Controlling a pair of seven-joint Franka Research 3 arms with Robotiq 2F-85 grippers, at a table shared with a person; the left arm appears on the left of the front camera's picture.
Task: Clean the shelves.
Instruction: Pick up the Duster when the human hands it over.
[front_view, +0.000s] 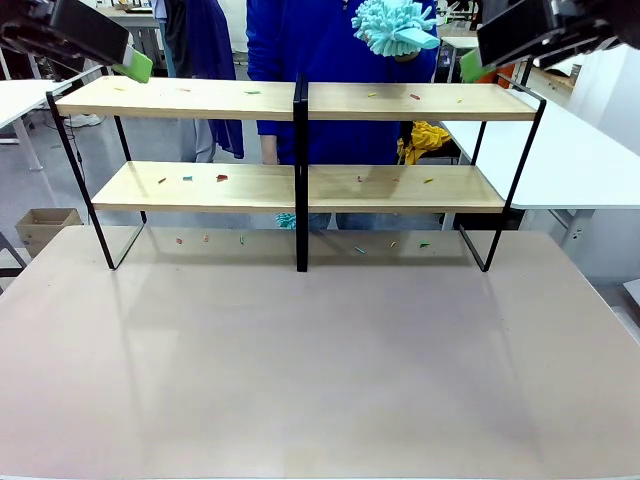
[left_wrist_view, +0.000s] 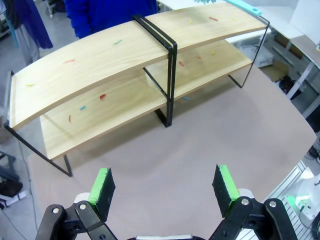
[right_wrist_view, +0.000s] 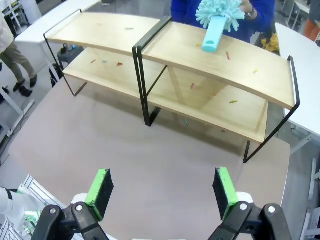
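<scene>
Shelves (front_view: 200, 100) stand on the worktop (front_view: 320, 370), well ahead of both pairs of jaws and lower than them, the centre post (left_wrist_view: 170, 85) roughly straight ahead in each wrist view. The left jaws gape wide, gripping nothing; the right jaws are spread just as wide and bare. Seen from the front, a green pad (front_view: 135, 66) of the left jaws hangs just above the top board's left end. Small coloured scraps (front_view: 222, 178) dot both boards and the worktop beneath. Beyond the right jaws, past the shelves, a person (front_view: 330, 40) holds a teal duster (right_wrist_view: 218, 15) over the top board.
</scene>
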